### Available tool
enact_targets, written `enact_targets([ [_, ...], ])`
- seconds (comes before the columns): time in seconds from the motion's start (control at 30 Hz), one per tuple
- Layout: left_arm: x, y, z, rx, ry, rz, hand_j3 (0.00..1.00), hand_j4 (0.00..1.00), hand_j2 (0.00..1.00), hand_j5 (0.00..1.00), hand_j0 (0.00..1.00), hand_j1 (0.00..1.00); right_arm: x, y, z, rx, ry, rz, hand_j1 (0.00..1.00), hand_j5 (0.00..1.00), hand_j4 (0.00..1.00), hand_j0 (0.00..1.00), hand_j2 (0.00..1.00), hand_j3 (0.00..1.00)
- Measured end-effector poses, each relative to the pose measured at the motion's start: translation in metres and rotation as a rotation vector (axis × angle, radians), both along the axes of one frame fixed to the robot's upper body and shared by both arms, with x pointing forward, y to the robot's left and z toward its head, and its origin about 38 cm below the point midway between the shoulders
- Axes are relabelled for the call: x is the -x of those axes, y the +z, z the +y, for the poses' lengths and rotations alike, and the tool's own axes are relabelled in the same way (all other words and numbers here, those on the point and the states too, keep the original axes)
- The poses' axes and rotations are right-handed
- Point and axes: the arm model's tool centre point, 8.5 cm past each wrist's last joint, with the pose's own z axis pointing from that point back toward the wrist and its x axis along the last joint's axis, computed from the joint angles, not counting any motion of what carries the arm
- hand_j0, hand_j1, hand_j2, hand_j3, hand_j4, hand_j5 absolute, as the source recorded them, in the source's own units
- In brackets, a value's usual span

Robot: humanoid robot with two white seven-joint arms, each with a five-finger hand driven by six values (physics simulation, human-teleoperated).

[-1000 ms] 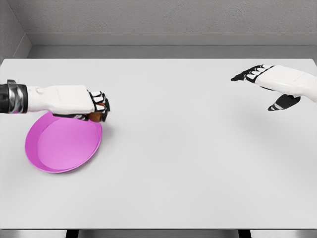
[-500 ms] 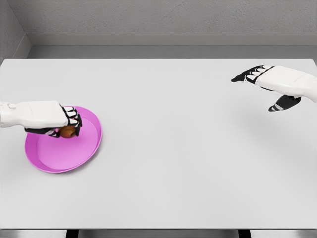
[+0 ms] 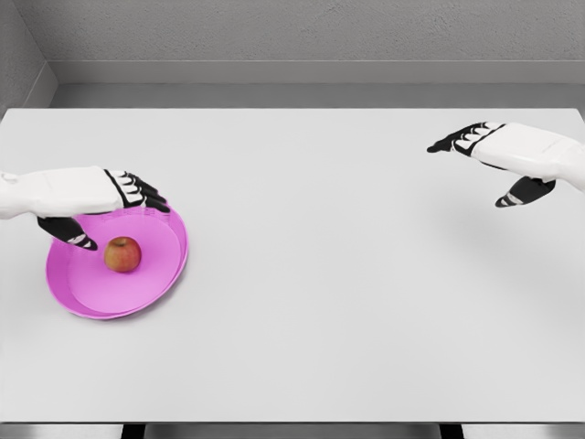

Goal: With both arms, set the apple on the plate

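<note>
Pink plate (image 3: pixel 146 283) sits at the table's (image 3: pixel 320 274) left side; I see one apple (image 3: pixel 122 254) in it, upright, resting on the plate floor left of centre. Left robot hand (image 3: pixel 110 197) hovers just above and behind the apple, fingers spread, thumb angled down, gripping nothing, apart from the fruit. Right robot hand (image 3: pixel 498 151) hangs over the far right of the table, fingers loosely extended, empty, well apart from the plate.

Smooth white left hand (image 3: pixel 101 197), white right hand (image 3: pixel 512 155), black segmented fingers (image 3: pixel 137 187), white arm shells
</note>
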Motion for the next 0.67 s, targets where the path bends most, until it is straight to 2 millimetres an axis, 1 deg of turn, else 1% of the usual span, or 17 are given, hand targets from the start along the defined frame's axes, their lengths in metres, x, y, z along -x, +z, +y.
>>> enact_targets([
  [0.1, -0.006, 0.008, -0.001, 0.028, 0.009, -0.023, 1.0, 1.0, 1.0, 1.0, 1.0, 1.0, 0.0, 0.0, 0.0, 0.0, -0.001, 0.0, 1.0, 1.0, 1.0, 1.0, 1.0, 1.0],
  [0.2, -0.019, 0.009, -0.005, 0.062, 0.028, -0.038, 1.0, 1.0, 1.0, 1.0, 1.0, 1.0, 0.0, 0.001, 0.0, -0.001, 0.0, -0.002, 1.0, 1.0, 1.0, 1.0, 1.0, 1.0],
  [0.33, -0.029, 0.004, -0.012, 0.093, 0.034, -0.038, 1.0, 1.0, 1.0, 1.0, 1.0, 1.0, 0.0, 0.001, 0.0, -0.001, 0.0, -0.003, 1.0, 1.0, 1.0, 1.0, 1.0, 1.0],
  [0.47, -0.034, 0.0, -0.018, 0.108, 0.033, -0.033, 1.0, 1.0, 1.0, 1.0, 1.0, 1.0, 0.0, 0.001, 0.0, 0.0, 0.0, -0.002, 1.0, 1.0, 1.0, 1.0, 1.0, 1.0],
  [0.67, -0.035, -0.002, -0.02, 0.104, 0.032, -0.034, 1.0, 1.0, 1.0, 1.0, 1.0, 1.0, 0.0, 0.0, 0.0, -0.001, 0.0, -0.001, 1.0, 1.0, 1.0, 1.0, 1.0, 1.0],
])
